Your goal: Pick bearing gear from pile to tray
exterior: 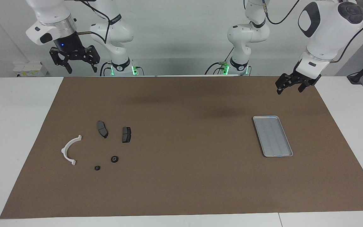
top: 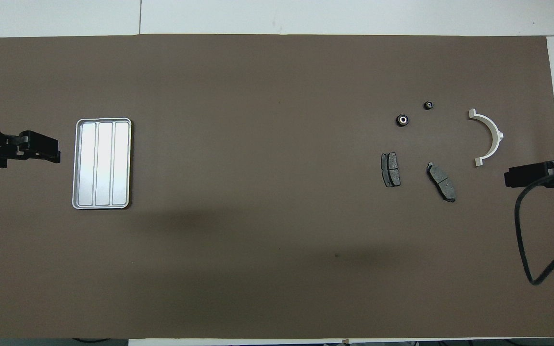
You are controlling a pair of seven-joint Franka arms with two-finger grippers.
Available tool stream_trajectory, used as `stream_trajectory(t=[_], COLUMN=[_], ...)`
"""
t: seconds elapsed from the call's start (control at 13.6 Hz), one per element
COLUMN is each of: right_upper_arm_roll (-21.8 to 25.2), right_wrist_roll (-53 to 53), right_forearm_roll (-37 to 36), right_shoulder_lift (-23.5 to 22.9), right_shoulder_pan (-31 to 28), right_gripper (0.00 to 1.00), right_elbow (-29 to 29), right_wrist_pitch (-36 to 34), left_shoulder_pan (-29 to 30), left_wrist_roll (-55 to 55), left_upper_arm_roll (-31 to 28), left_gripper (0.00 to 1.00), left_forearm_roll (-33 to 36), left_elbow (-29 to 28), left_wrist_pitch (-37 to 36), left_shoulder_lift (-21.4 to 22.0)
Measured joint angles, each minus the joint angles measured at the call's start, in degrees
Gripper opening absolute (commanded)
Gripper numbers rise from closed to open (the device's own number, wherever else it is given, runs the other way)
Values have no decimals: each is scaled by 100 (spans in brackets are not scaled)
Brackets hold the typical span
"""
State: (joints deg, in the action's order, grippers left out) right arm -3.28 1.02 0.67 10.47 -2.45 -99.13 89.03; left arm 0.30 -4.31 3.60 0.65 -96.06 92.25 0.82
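- Two black bearing gears lie loose on the brown mat, the larger point(exterior: 114, 159) beside the smaller point(exterior: 97, 168), toward the right arm's end of the table.
- Near them: two brake pads point(exterior: 102, 129) point(exterior: 126, 134), one white curved bracket point(exterior: 70, 150).
- The tray point(exterior: 273, 136) holds nothing.
- Right gripper point(exterior: 80, 66) and left gripper point(exterior: 290, 88) hang with fingers spread wide, holding nothing.

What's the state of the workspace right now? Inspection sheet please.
Surface: brown mat on a white table.
Job's things: tray holds nothing; two black round pieces in the pile.
Clutter: white bracket, two brake pads.
Grippers: right gripper open, raised over the table edge; left gripper open, raised over the mat edge; both hold nothing.
Cables: black cable at the right arm.
Surroundings: white box and blue bin beyond the table.
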Motion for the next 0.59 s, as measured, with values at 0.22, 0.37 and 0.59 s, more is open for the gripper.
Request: stream_trajectory(t=[0.22,0.37,0.59], right_upper_arm_roll=[-19,-23,-23], right_wrist_roll=[0,-20,-317], right_forearm_roll=[1,-1,-12], right_shoulder_lift=[-174,-606,-1530], right_shoulder_pan=[19,157,355], right_gripper=[100,100,100], right_elbow=[-437,-609,-644], right_wrist_pitch=[737,1343,2177], left_shoulder_pan=[0,0,0], left_wrist_roll=[0,0,0], left_upper_arm_roll=[0,0,0], left_gripper=[100,100,100], left_forearm_roll=[0,0,0], left_elbow=[0,0,0], left_wrist_pitch=[0,0,0], left_shoulder_lift=[0,0,0])
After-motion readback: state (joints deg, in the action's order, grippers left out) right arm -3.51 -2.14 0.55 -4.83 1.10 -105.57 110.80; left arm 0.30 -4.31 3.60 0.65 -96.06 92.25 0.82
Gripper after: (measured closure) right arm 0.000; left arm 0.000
